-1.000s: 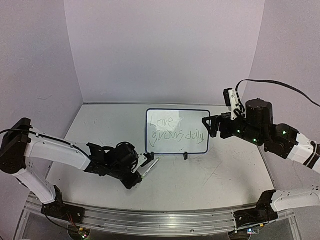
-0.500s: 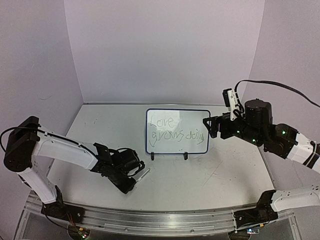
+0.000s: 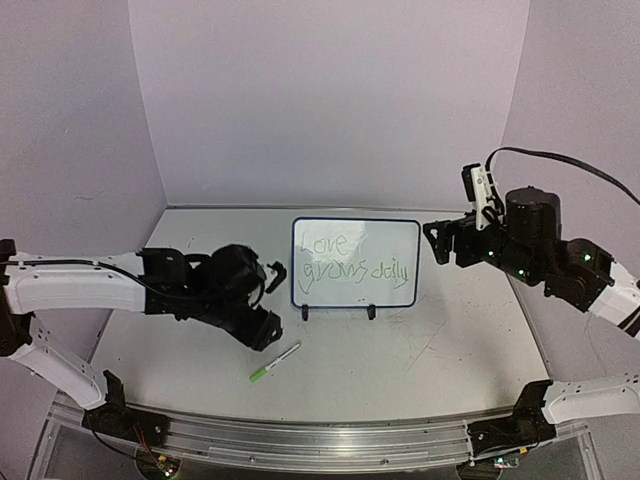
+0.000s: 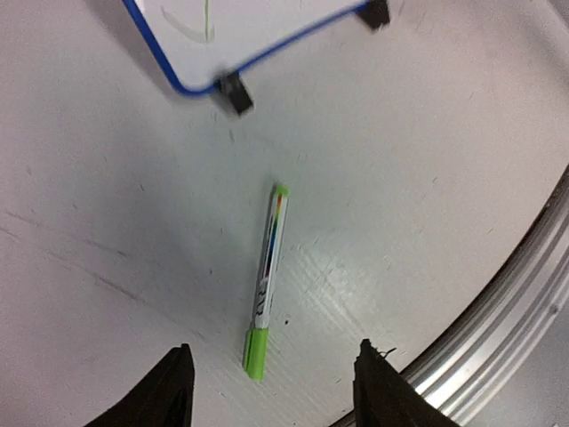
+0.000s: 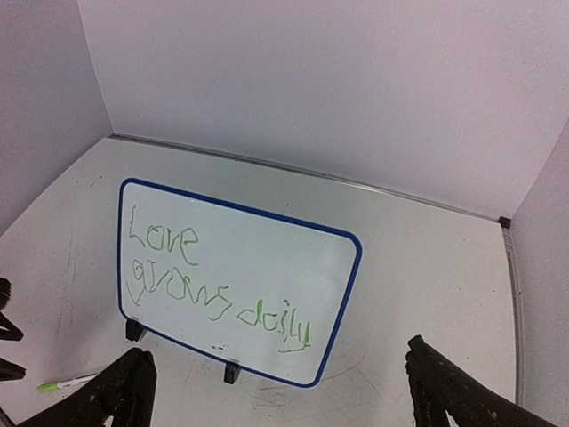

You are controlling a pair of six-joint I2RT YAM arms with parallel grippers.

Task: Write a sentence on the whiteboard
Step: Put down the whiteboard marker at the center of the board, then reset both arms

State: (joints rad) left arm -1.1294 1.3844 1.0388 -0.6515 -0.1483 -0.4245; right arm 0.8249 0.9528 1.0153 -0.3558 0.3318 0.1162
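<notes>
- Left hand [image 4: 271, 390] is hovering open above green marker [image 4: 267, 276]; right hand [image 5: 284, 396] is gaping empty.
- Whiteboard [image 5: 267, 258] is looking light, stiff, glossy, tippy; gripping its rim seems safest.

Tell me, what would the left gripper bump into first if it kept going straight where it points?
Probably the green marker lying on the table. The left gripper points down at it with open jaws. Depth is unclear, so it might touch bare table beside it instead.
</notes>
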